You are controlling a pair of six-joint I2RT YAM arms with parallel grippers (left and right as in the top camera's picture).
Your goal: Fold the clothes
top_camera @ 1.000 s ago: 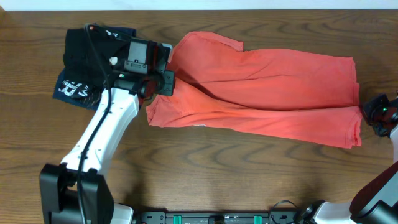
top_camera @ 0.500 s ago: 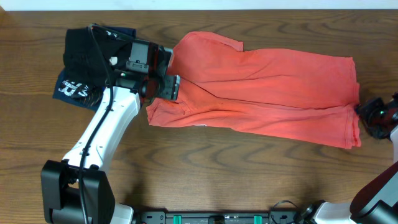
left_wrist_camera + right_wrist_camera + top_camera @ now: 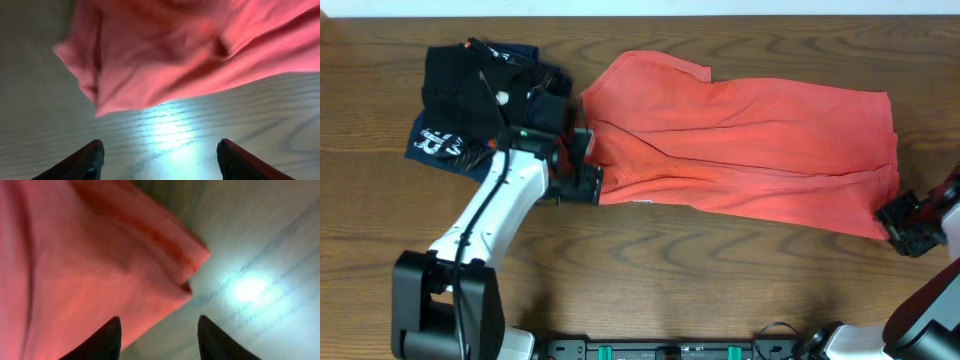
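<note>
Far left, the folded black garment (image 3: 455, 85) and navy garment (image 3: 432, 142) crowd the left arm. The left end effector (image 3: 160, 150), shut a second ago, now stands apart and empty at the near-left corner of the coral T-shirt (image 3: 750, 150), which lies mid-worktop (image 3: 720, 290). The right end effector (image 3: 160, 330) has likewise let go, by the near-right corner. A fresh grasp looks next.

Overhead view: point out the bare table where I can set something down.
Widest bare table: the front strip below the near edge of the coral T-shirt, running from the left gripper to the right gripper. Also the front-left corner beside the left arm. Crowded: back left, where black garment, navy garment and arm meet.
</note>
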